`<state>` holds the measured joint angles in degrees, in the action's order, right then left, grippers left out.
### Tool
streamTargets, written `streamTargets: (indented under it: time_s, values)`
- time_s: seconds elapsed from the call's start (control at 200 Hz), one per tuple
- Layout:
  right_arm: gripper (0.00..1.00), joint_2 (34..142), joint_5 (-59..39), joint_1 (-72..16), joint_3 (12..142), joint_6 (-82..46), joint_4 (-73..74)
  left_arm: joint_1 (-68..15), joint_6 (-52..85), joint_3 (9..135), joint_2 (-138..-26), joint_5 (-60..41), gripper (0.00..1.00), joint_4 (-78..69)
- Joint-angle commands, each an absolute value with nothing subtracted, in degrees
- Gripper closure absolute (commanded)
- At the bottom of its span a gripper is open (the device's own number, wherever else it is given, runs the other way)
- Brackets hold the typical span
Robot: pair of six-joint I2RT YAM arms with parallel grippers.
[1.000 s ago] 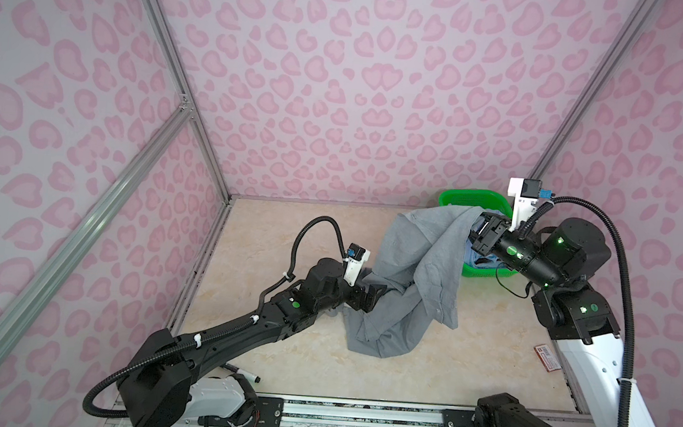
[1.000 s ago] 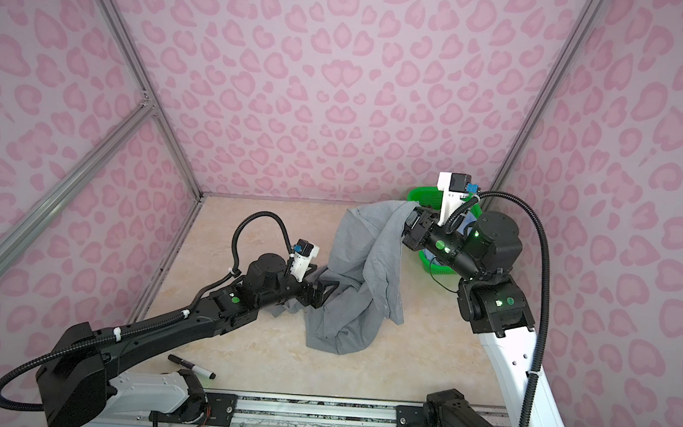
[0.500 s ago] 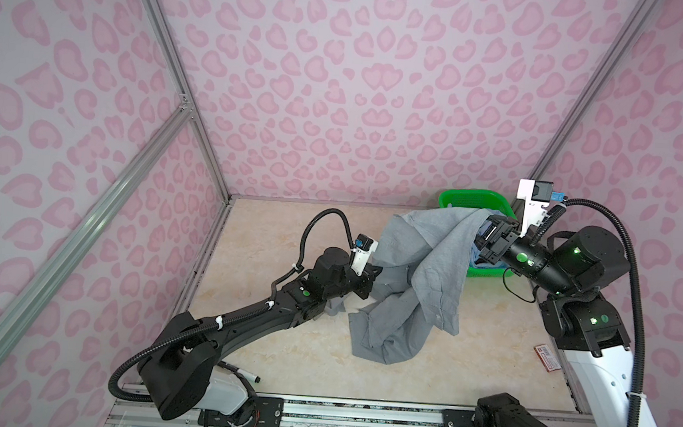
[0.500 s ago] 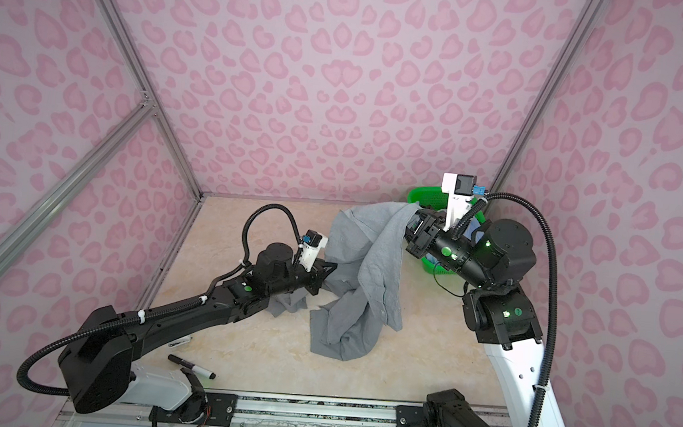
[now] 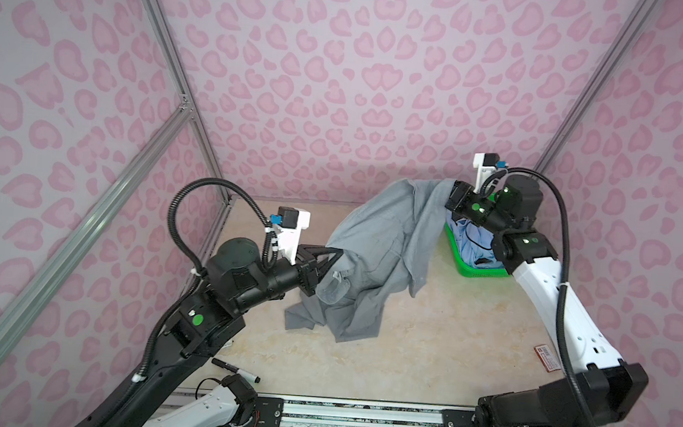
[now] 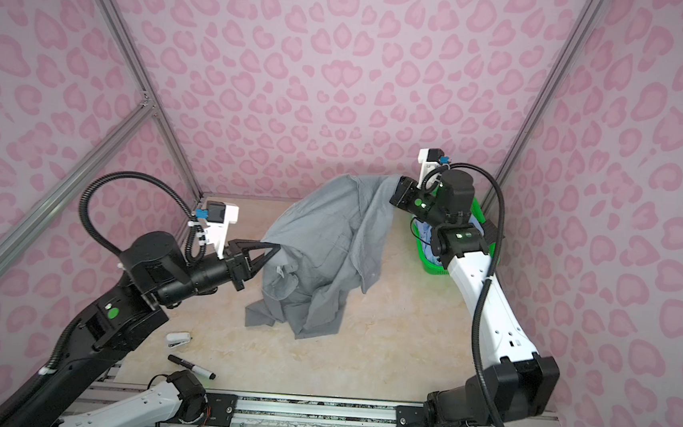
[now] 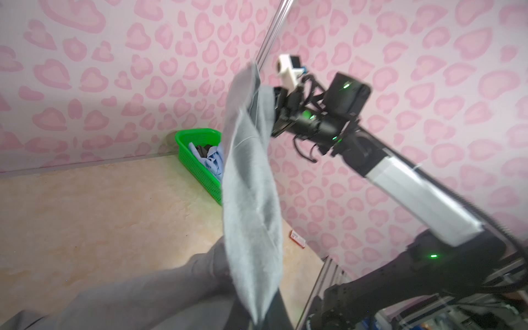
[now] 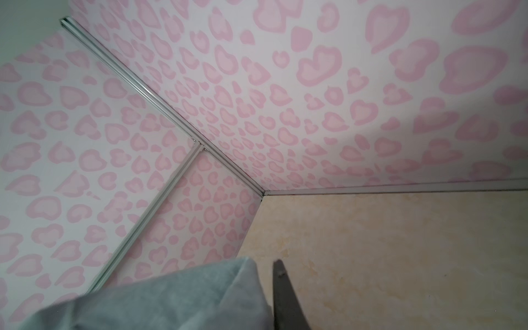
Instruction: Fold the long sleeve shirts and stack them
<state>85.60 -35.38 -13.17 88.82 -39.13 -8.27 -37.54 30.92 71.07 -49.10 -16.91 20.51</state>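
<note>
Shirt mid-grey, thin, creased, hanging, hem pooled on tabletop.

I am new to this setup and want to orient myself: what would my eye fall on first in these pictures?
The grey shirt hangs over the middle of the table, its top corner draped on the right gripper and a lower fold pinched by the left gripper. Behind it, in the far right corner, a green basket holds a light blue shirt. Pink heart-patterned walls enclose everything.
</note>
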Motion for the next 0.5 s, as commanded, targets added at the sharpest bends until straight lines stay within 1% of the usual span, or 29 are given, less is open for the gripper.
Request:
streamTargets:
  time_s: [0.0,0.005,0.015,0.045,0.135,0.215,0.24,0.33,0.4,0.43,0.5]
  values:
    - [0.43,88.92,-27.76,-16.78,96.71,-30.81,-17.89,-37.40,47.69,78.93,-49.74,-16.00,1.00,30.46]
    - [0.41,89.22,-26.28,-17.11,97.74,-29.70,-19.61,-37.42,48.32,79.19,-49.87,-16.04,1.00,30.57]
    - [0.40,89.30,-25.62,-17.30,98.22,-29.22,-20.40,-37.37,49.59,79.76,-50.02,-16.01,1.00,30.82]
    - [0.34,89.98,-21.63,-17.83,101.15,-26.91,-25.23,-37.41,53.30,81.45,-50.93,-15.80,1.00,31.82]
    - [0.28,89.05,-14.90,-18.07,105.72,-23.55,-33.22,-37.44,62.35,84.25,-53.49,-13.60,1.00,34.92]
    - [0.24,83.74,-10.30,-20.49,105.27,-20.24,-35.48,-37.53,65.37,86.11,-55.79,-11.09,1.00,35.56]
    - [0.21,81.33,-9.36,-21.90,104.10,-19.08,-35.34,-37.47,65.83,87.10,-56.74,-9.70,1.00,36.43]
    - [0.19,75.83,-11.67,-23.51,100.19,-19.29,-35.53,-37.46,67.36,88.98,-59.40,-4.99,1.00,37.29]
    - [0.15,73.45,-12.32,-23.29,97.52,-19.23,-37.36,-37.49,69.12,88.85,-61.18,-4.31,1.00,34.71]
    - [0.12,72.93,-12.20,-22.65,96.18,-18.46,-38.18,-37.49,69.58,89.52,-62.34,-4.31,1.00,34.71]
    - [0.11,73.43,-13.11,-17.75,95.11,-18.43,-41.32,-37.52,69.53,91.04,-64.32,-4.64,1.00,34.33]
